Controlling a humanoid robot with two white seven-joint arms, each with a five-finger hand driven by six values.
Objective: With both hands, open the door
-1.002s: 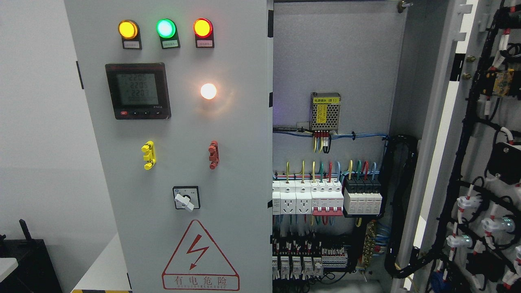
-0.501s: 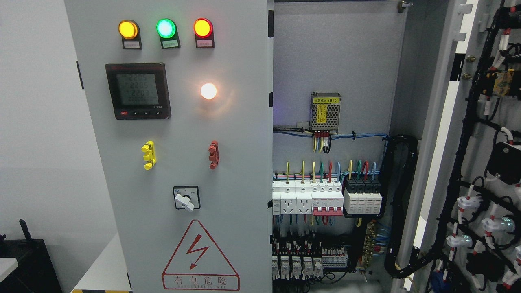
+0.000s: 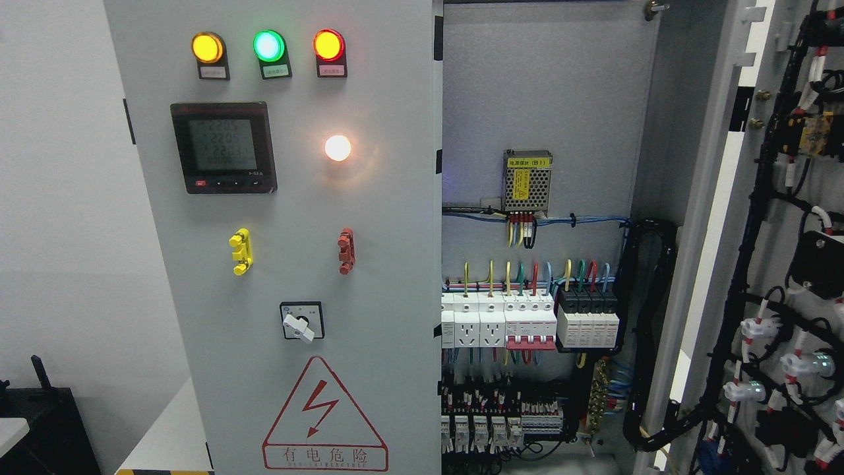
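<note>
A grey electrical cabinet fills the head view. Its left door [image 3: 382, 218] is flush and closed, carrying three indicator lamps [image 3: 268, 46], a digital meter [image 3: 223, 146], a lit white lamp [image 3: 337, 148], yellow [image 3: 241, 251] and red [image 3: 345, 251] handles, a rotary switch [image 3: 302, 321] and a red warning triangle [image 3: 323, 415]. The right door [image 3: 784, 218] is swung wide open at the right edge, its wired inner face showing. The cabinet interior [image 3: 541, 99] is exposed. Neither hand nor arm is visible.
Inside are a small power supply [image 3: 527, 180], rows of breakers and sockets [image 3: 527, 323] and a thick black cable bundle [image 3: 649, 330]. A white wall lies left of the cabinet, with a dark object [image 3: 39, 422] at the lower left.
</note>
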